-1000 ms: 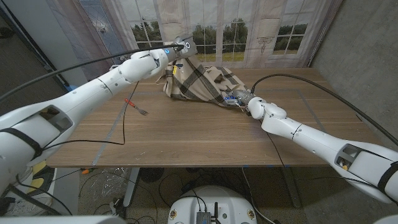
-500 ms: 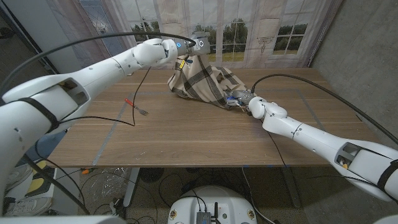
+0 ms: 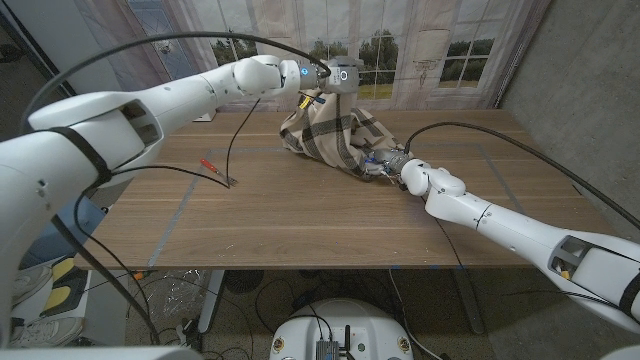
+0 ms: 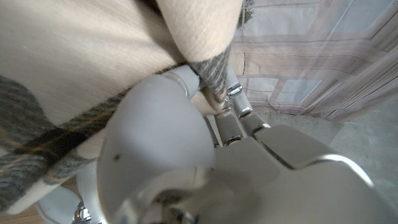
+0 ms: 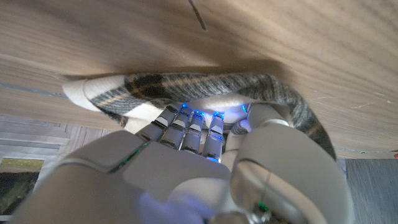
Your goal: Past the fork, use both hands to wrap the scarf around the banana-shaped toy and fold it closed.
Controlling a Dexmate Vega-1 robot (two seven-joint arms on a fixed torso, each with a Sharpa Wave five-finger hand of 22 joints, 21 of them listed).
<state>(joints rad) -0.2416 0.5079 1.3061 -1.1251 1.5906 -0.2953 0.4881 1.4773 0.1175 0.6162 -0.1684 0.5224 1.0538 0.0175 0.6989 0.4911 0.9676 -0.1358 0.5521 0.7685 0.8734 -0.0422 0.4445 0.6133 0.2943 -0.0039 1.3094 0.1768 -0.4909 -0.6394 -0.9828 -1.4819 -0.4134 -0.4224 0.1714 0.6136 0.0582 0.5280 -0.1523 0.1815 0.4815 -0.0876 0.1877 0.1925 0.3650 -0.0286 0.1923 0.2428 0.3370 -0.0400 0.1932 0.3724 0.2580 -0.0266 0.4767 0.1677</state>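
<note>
Now scarf drapes diagonally between robot hands.

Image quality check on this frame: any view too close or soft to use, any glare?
Head view: sharp, evenly lit, wide-angle bend at the edges; scarf, fork and both hands legible, left hand, right hand. Left wrist view: too close, hand and scarf soft and out of focus. Right wrist view: hand blurred up close, blue light glow on its fingers, table grain sharper.
</note>
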